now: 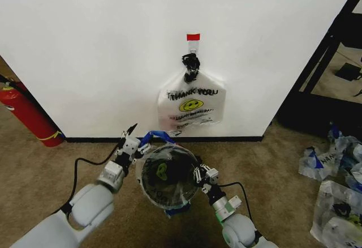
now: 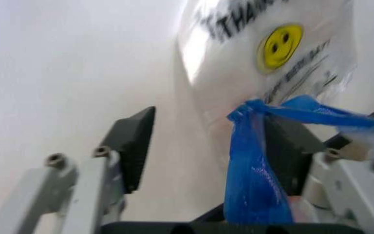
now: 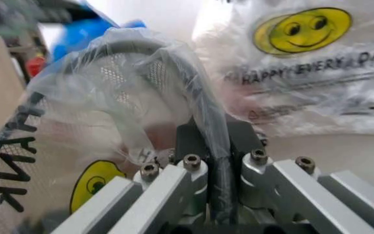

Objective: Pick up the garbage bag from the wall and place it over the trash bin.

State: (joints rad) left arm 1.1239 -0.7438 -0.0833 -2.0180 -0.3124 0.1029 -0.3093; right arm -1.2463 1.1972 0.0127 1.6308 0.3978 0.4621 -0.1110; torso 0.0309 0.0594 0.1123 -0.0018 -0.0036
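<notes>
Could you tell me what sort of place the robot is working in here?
Probably an indoor office or lab corner: brown carpet, a plain white wall with black baseboard, a red fire extinguisher leaning beside it, and black shelving to the right.

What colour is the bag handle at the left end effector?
Blue; the garbage bag handle shows best in the left wrist view.

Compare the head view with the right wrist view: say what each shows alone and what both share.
Head view alone: the fire extinguisher, the red tape strip, and the left gripper open by the blue handle.
Right wrist view alone: the right gripper shut on the trash bin rim through the garbage bag.
Both: the hanging bundle of bags.
</notes>
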